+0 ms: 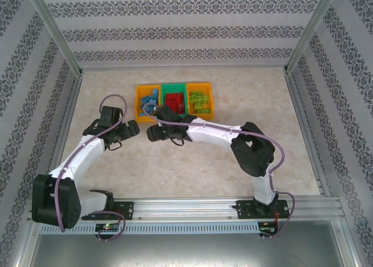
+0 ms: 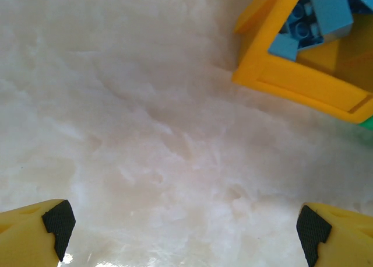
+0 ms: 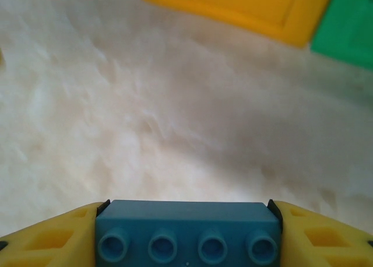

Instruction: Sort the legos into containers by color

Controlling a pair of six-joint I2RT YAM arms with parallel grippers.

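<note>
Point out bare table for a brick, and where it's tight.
Bare table lies right of the right orange bin, left of the left orange bin, and near-side between the arms. Tight: just before the bins, where left fingers and right fingers, holding a blue brick, meet.

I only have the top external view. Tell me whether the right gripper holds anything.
Observer: Yes. The right gripper clamps a blue lego, with a row of four studs facing its wrist camera.
Operator: Report the left gripper's jaws.
Observer: The left gripper is wide open, with bare table between its fingers.
Operator: Describe what lies ahead of the held lego.
Observer: The near wall of the left orange bin, and beside it a corner of the green bin, with bare table in between.
</note>
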